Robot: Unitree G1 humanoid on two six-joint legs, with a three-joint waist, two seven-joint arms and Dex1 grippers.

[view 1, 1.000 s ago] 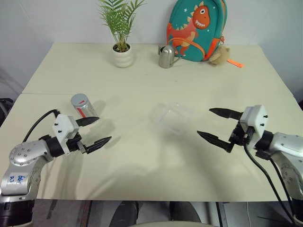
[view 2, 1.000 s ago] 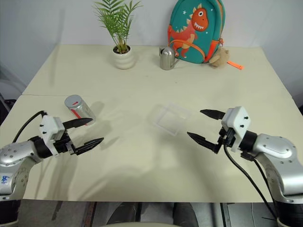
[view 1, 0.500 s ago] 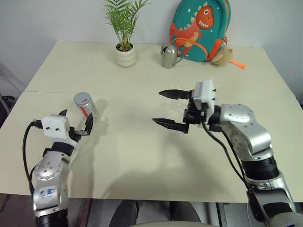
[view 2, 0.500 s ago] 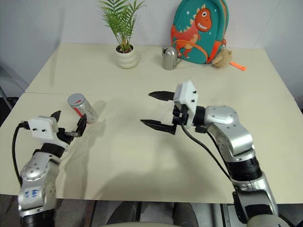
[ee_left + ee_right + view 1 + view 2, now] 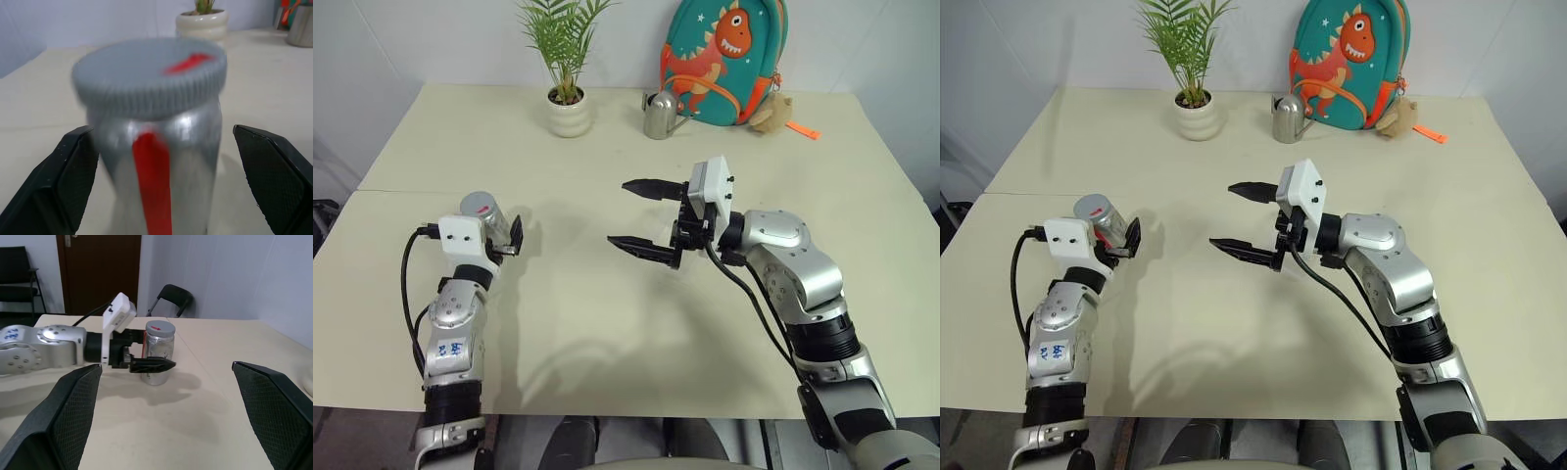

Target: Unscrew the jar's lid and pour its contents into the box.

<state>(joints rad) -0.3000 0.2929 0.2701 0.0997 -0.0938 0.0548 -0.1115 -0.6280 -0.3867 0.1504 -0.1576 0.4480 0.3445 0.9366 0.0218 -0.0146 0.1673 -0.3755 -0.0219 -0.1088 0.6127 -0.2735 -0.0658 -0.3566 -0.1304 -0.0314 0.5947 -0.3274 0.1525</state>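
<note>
While straddling small clear red-streaked jar [image 5: 151, 161] with grey ribbed screw lid [image 5: 149, 73] near cream table's [image 5: 607, 333] left edge, left gripper [image 5: 168, 181] spread wide, seemingly untouching; right gripper [image 5: 644, 215] agape mid-table.

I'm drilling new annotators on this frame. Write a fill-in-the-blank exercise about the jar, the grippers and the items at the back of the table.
1. The jar stands upright between the open fingers of the ____ gripper.
2. The lid on the jar is grey with a ____ mark on top.
3. The right gripper hangs over the table with its fingers ____.
4. The watering can stands between the plant pot and the ____.

Missing words: left; red; open; backpack
</note>
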